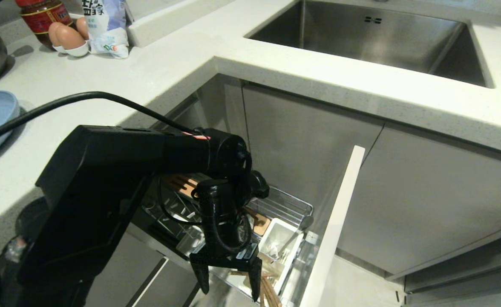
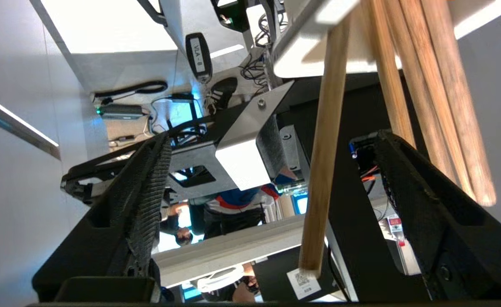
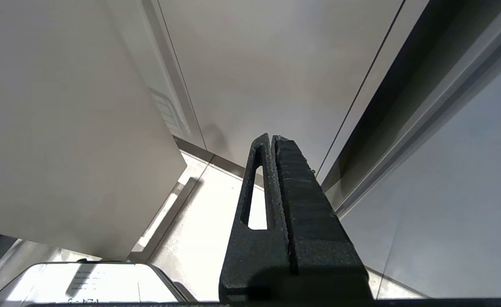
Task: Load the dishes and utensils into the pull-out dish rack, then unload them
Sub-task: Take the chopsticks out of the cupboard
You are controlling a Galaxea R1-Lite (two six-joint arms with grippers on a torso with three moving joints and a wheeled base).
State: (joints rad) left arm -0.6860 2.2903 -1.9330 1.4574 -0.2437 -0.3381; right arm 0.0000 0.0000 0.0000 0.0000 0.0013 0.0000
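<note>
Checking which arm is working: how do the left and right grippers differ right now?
The left gripper has its fingers spread wide; the right gripper has its fingers pressed together. The left gripper hangs over the pull-out dish rack, with chopsticks between its fingers but ungripped; the right gripper holds nothing, beside cabinet fronts. Both have black ribbed fingers.
</note>
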